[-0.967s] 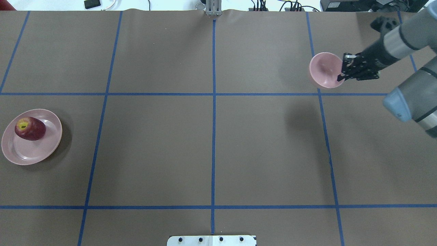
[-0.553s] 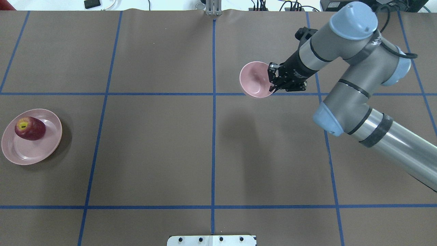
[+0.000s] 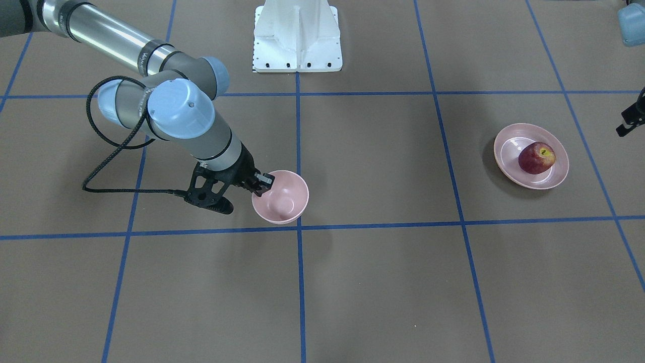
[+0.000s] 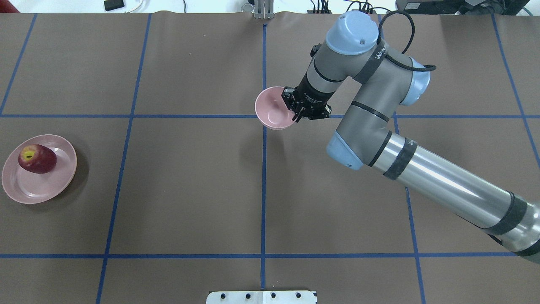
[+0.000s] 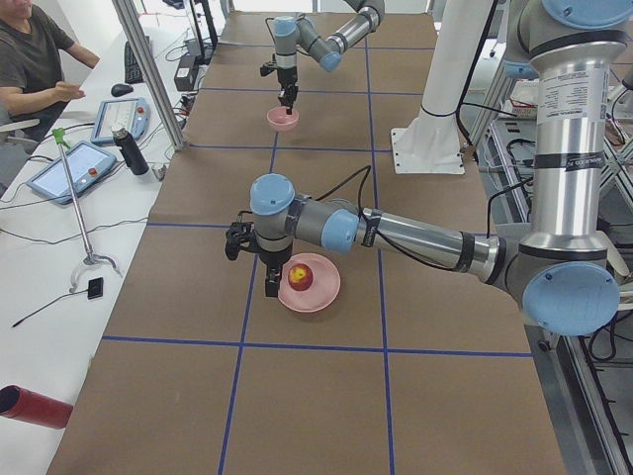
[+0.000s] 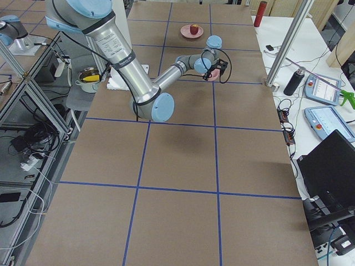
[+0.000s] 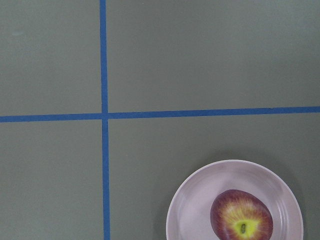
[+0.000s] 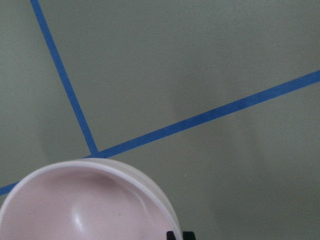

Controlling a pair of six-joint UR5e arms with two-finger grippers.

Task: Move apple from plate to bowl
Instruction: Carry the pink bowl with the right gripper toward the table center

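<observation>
The dark red apple lies on the pale pink plate at the table's far left; both also show in the front view, apple on plate, and in the left wrist view, apple on plate. My right gripper is shut on the rim of the small pink bowl and holds it above the table's centre line, its shadow cast below. The bowl is empty. My left gripper hangs beside the plate; I cannot tell if it is open.
The robot's white base plate sits at the table's near-robot edge. Blue tape lines grid the brown table. A person, tablets and a bottle are on a side table past the far edge.
My right arm has swung the bowl leftward across the table, from the far right to the centre line. The apple and plate have not moved.
</observation>
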